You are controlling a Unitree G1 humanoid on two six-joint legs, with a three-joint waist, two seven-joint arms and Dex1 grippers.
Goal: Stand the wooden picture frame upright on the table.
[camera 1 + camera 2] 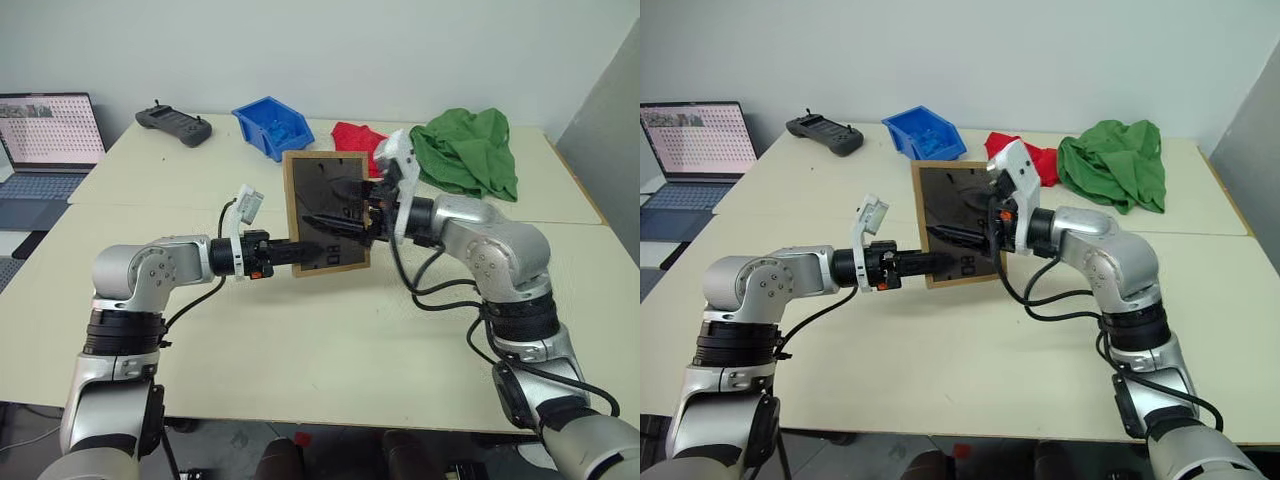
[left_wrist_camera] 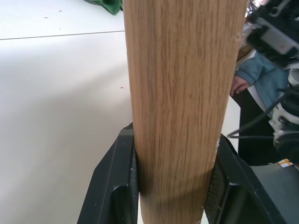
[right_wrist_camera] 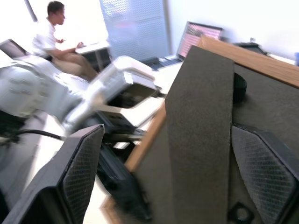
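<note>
**A:** Two grippers are seen at the frame (image 1: 325,212), which is held in the air above the table (image 1: 300,350), upright, its dark back turned toward the camera. Where is each one placed?

**B:** The left gripper (image 1: 300,252) is clamped on the lower left edge; in the left wrist view the wooden edge is pinched between both black pads (image 2: 122,186). The right gripper (image 1: 335,205) is reached in from the right, its fingers spread wide across the back, and nothing is held by it.

**A:** And the relation on which the next move turns?

**B:** The fold-out stand (image 3: 198,140) is seen between the right gripper's open fingers in the right wrist view, standing out from the back, with its long axis running along the frame's height. That gripper is judged the nearer one for gripping the stand, since the frame's weight is carried by the left.

**A:** Materials?

**B:** Light wood with a straight grain forms the border. The back is a dull grey-brown board with black marks near the bottom. The stand is a flat matte strip of the same board. The finger pads are finely cross-hatched.
</note>
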